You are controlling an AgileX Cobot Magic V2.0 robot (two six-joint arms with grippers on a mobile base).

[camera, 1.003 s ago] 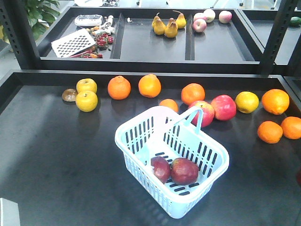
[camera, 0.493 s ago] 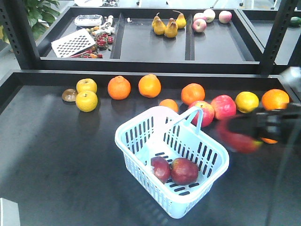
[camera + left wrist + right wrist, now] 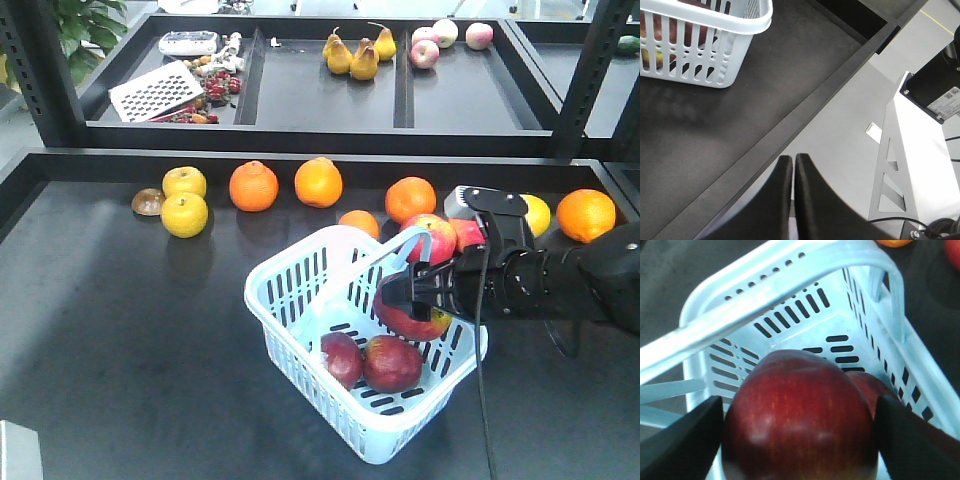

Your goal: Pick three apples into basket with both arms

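**Third apple held over the basket**

The basket sits on the dark table, turned at a slant: its long axis runs from the far-left corner to the near-right corner, and its arched handle crosses the short way near the middle. Two apples lie touching each other on the basket floor toward its near-right end. The right arm reaches in from the right of the basket, roughly level, and the right gripper has its jaws pinching a third apple from both sides, above the basket's right-hand rim and just beyond the two inside. In the right wrist view this apple hangs over the slotted floor, with one of the others showing behind it. The left gripper hovers off the near edge of the table, well apart from the basket, its jaws pressed together with nothing between them. A row of oranges lies beyond the basket.
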